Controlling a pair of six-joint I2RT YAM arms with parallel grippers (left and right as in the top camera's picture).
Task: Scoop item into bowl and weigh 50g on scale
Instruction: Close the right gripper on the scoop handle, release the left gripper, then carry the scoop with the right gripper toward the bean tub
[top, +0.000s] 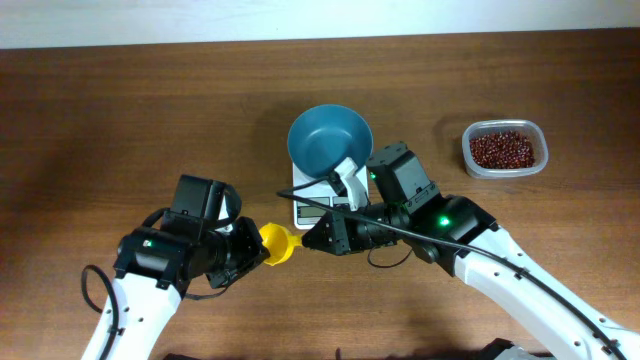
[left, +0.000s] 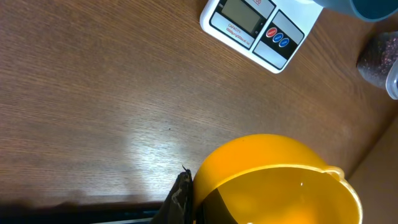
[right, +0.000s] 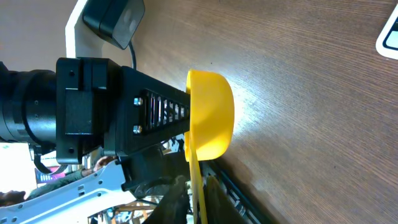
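A yellow scoop (top: 279, 243) hangs between my two grippers above the table, empty. My left gripper (top: 260, 249) is shut on the rim of its cup, one finger outside and one inside, as the left wrist view (left: 196, 198) shows. My right gripper (top: 311, 238) is shut on the scoop's flat handle (right: 198, 186). The teal-blue bowl (top: 325, 140) sits empty on the white scale (top: 312, 211), just behind my right wrist. The red-brown beans (top: 503, 150) lie in a clear tub at the far right. The scale's display and buttons show in the left wrist view (left: 258, 28).
The clear plastic tub (top: 470, 157) stands right of the bowl. My right arm's body covers the scale's right side. A black cable (top: 330, 204) crosses over the scale's front. Bare wooden table lies to the left and front.
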